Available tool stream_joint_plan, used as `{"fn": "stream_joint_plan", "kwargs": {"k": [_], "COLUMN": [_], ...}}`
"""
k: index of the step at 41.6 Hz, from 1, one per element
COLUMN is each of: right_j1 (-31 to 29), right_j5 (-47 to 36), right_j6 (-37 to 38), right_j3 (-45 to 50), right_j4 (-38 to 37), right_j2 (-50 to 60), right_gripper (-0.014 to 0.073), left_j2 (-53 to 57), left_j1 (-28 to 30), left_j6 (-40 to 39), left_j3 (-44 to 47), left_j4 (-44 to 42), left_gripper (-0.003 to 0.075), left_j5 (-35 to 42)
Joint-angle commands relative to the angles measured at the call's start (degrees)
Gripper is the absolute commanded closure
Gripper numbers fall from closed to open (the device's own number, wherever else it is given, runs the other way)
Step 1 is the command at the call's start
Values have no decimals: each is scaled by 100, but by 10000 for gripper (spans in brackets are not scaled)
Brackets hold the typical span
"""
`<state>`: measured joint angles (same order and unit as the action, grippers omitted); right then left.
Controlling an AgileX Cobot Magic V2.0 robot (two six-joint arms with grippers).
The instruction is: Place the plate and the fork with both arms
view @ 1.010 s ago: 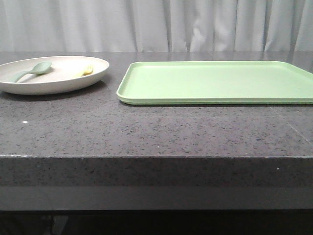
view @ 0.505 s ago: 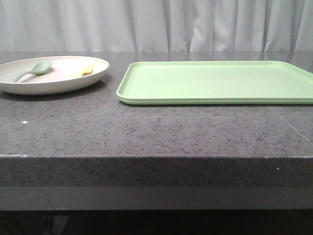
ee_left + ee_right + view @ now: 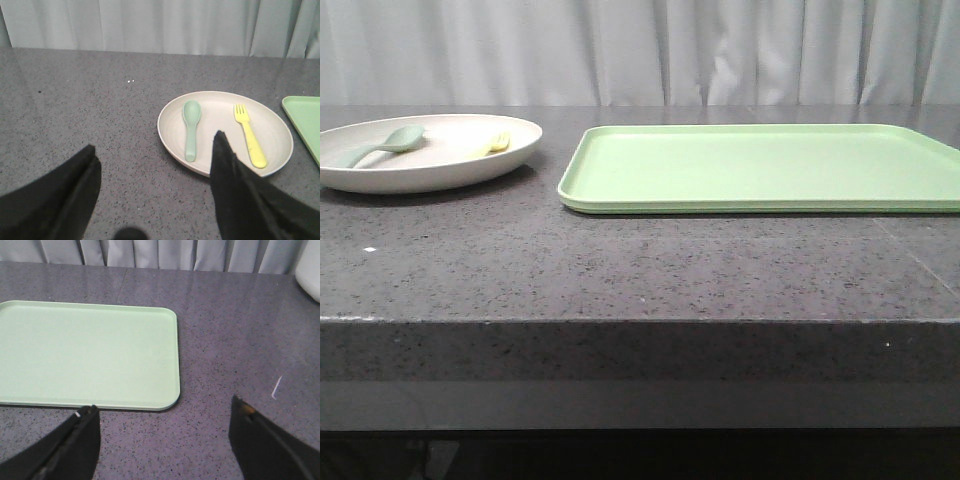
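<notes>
**Claws spread, nothing held**

Both my left gripper (image 3: 155,200) and right gripper (image 3: 162,440) gape empty. The fork (image 3: 250,136) lies in the plate (image 3: 172,145) beside the spoon (image 3: 191,129); lifting the plate tilted could slide both off.

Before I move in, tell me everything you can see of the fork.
The fork is small, pale yellow and looks like matte plastic, with four short tines and a flat handle that widens toward its end. It lies flat inside the plate, tines toward the curtain, beside the grey-green spoon without touching it. Nothing grips it; the left tool is open, short of the plate.
</notes>
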<state>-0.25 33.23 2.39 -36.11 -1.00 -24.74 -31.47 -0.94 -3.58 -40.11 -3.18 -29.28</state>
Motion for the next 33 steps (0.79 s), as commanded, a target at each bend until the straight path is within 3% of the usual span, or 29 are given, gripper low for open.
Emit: {"fn": "stream_joint_plan", "kwargs": {"k": [1, 16, 21, 24, 33], "right_j1": [-23, -23, -23, -23, -23], "right_j5": [-399, -399, -399, -399, -399], "right_j6": [-19, -19, -19, -19, -19], "right_j3": [-198, -198, -198, -198, -198], "right_j4": [-72, -72, -72, -72, -72], "right_j2": [-79, -79, -79, -79, -79], "right_gripper": [34, 34, 34, 34, 34], "left_j2": [-465, -2758, -3554, -3983, -5146], "left_j1": [-45, -45, 143, 417, 1302], "left_j6": [-43, 358, 582, 946, 2653], "left_j3": [-542, -2131, -2678, -3000, -4009], "left_j4": [-139, -469, -334, 108, 2516], "left_gripper": [271, 271, 271, 271, 271], "left_j5": [7, -1693, -1921, -1967, -2685]}}
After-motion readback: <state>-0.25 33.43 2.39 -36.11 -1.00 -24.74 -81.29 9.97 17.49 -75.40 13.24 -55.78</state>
